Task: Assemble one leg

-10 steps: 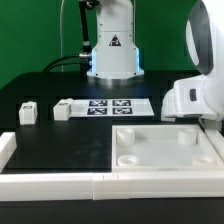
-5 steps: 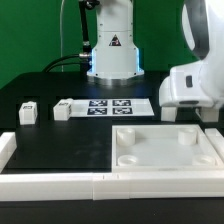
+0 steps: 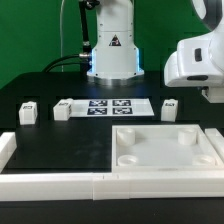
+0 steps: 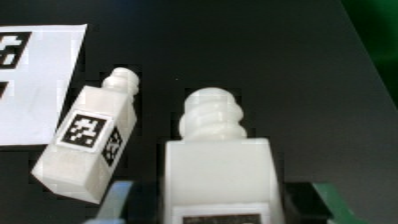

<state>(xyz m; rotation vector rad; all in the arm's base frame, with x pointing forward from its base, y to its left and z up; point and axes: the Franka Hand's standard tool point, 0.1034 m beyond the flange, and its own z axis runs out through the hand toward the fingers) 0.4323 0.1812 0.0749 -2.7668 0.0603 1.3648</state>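
Black table (image 3: 60,135), legs (image 4: 93,130) beside marker board (image 4: 32,75)

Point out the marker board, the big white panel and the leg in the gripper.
marker board (image 3: 108,106), exterior view, its tagged top face.
panel (image 3: 163,152), exterior view, its flat middle.
leg (image 4: 217,150), wrist view, its body below the threaded tip.

Open black table (image 3: 60,135) between the two small legs at the exterior view's left (image 3: 28,112) (image 3: 62,109) and the large white panel (image 3: 165,148). Tight around the legs seen from the wrist: one (image 4: 89,133) tilted, overlapping the marker board (image 4: 32,75), another (image 4: 217,150) close beside it, narrow gap between. Clear black surface beyond their tips.
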